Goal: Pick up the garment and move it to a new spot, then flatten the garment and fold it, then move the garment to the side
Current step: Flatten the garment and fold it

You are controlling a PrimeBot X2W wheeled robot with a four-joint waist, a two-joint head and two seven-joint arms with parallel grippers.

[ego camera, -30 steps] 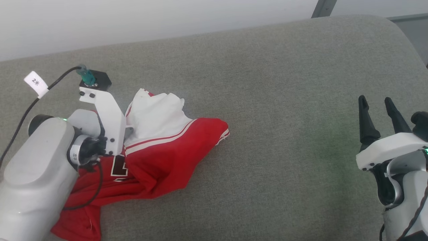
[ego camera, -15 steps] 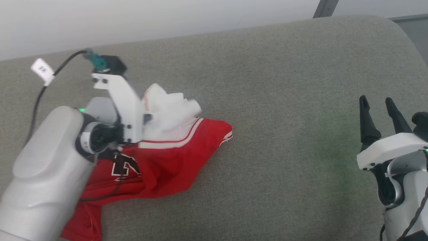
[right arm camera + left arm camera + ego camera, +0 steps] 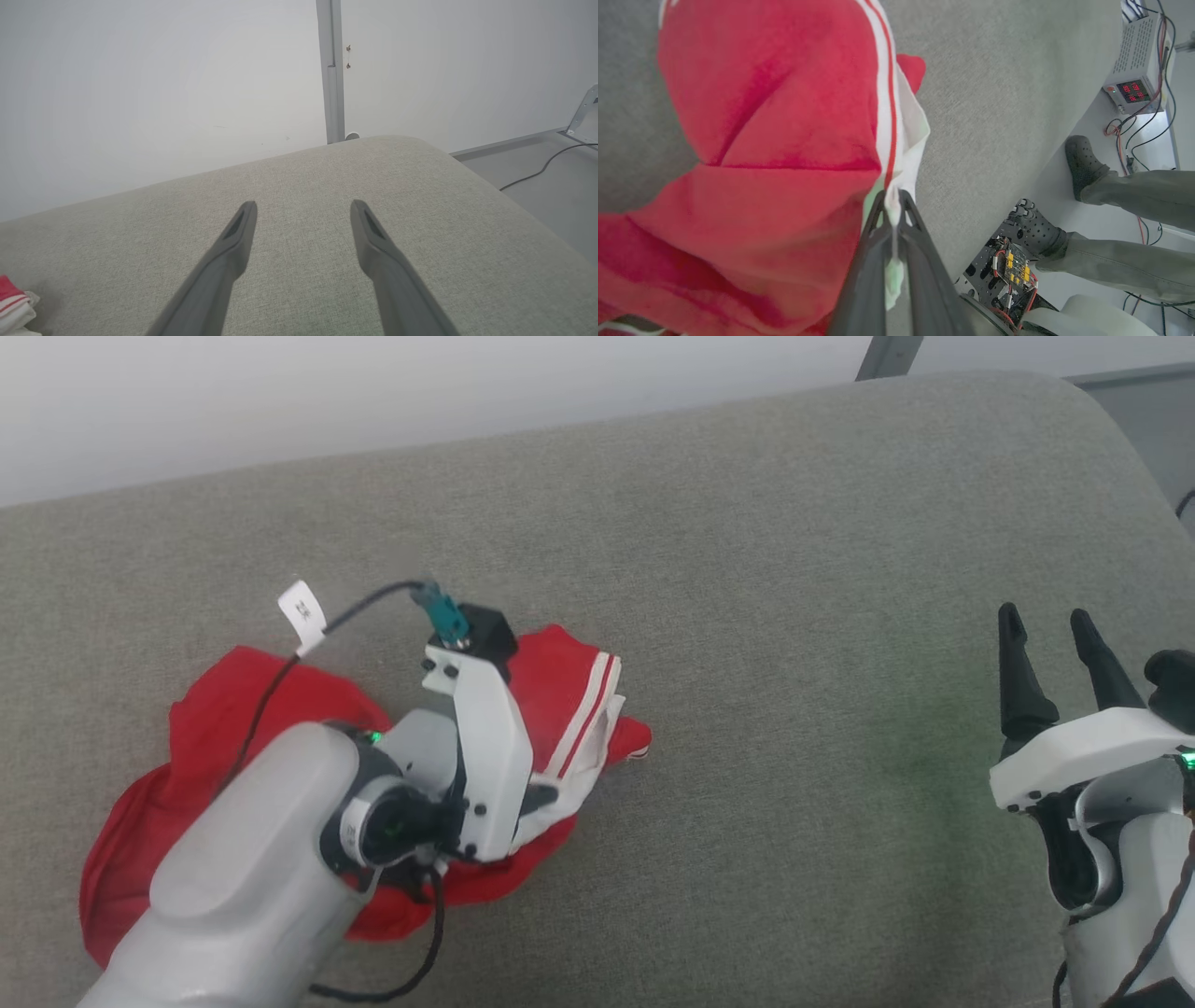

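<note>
— Since the left gripper (image 3: pixel 893 205) is pinched tight on a white edge of the garment (image 3: pixel 215 719), beside its red stripes, why is the cloth bunched so?
— Judged: single hold point, so the rest sags and trails. Red body heaped toward the left end of the grey padded top (image 3: pixel 747 616), well apart from its rounded right corner
— And the right gripper (image 3: pixel 1044 621)?
— Fingers spread, nothing between them, over the right end near the front edge; likely reserved for the flattening
— Count?
— Garment, one. Grippers, two. Off the top, left wrist view: two dark shoes (image 3: pixel 1083 161) of a person, one power supply (image 3: pixel 1134 70) with red digits
</note>
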